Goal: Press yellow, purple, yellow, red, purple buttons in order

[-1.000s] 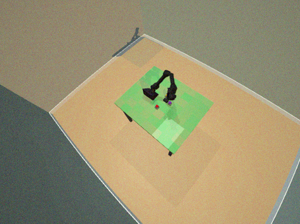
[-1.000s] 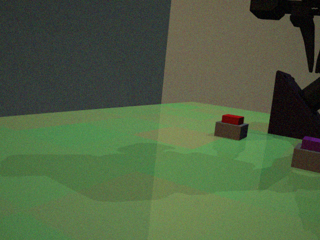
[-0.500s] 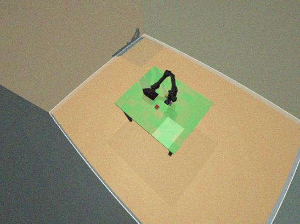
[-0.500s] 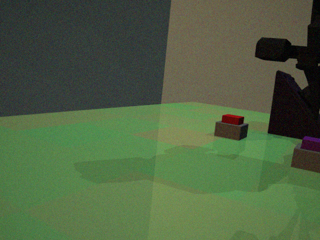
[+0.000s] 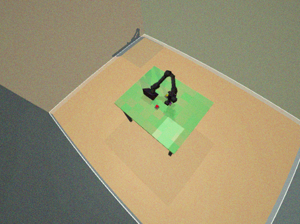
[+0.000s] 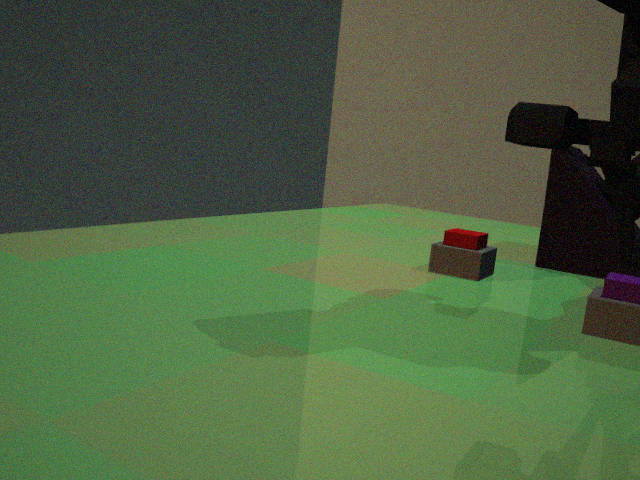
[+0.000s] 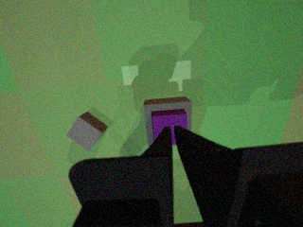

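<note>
The purple button (image 7: 162,121) (image 6: 622,290) (image 5: 170,104) sits on a grey base, its cap standing raised. My gripper (image 7: 171,130) is shut and empty, its fingertips over the purple cap in the wrist view. In the exterior view the fingertips are outside the picture, so any contact with the cap cannot be seen. The red button (image 6: 465,239) (image 5: 156,106) stands on its own base to the left of the purple one, cap raised. The yellow button (image 5: 166,95) shows small beside the arm in the top view; it is outside the wrist view.
A small grey block (image 7: 85,132) lies on the table left of the purple button in the wrist view. The arm's base (image 5: 150,93) stands on the green patchwork table (image 5: 197,103). Arm shadows fall across the table around the buttons.
</note>
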You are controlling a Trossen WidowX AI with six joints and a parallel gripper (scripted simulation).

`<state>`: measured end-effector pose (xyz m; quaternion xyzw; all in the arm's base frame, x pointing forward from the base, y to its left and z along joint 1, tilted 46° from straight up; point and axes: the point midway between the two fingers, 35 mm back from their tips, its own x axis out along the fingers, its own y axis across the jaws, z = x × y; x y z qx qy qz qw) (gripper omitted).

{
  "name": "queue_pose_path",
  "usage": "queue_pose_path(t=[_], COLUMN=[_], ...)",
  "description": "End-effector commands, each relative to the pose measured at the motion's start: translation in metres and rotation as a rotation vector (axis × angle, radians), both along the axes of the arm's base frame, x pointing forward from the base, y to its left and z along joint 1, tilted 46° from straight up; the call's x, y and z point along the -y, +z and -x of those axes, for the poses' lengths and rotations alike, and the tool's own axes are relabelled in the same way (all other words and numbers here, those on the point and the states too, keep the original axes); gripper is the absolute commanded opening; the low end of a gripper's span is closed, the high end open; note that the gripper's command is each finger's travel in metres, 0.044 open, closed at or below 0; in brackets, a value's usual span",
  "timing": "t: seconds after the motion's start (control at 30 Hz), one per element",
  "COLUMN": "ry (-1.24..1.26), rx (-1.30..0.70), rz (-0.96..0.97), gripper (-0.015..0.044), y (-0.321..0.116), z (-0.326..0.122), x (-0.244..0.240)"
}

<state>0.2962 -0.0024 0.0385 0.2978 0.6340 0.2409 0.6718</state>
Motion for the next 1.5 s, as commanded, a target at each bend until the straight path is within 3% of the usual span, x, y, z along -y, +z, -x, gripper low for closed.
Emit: queue_pose_path(t=[0.0, 0.87, 1.13, 1.2, 1.47], ry=[-0.002, -0.002, -0.002, -0.002, -0.002], rx=[-0.012, -0.012, -0.012, -0.012, -0.015], rz=[-0.008, -0.009, -0.008, -0.007, -0.011], gripper=[0.0020, 0.0020, 0.0020, 0.0072, 0.0282], y=[-0.006, -0.010, 0.013, 0.024, 0.152], z=[0.003, 0.002, 0.005, 0.004, 0.039], x=[-0.006, -0.012, 0.012, 0.008, -0.050])
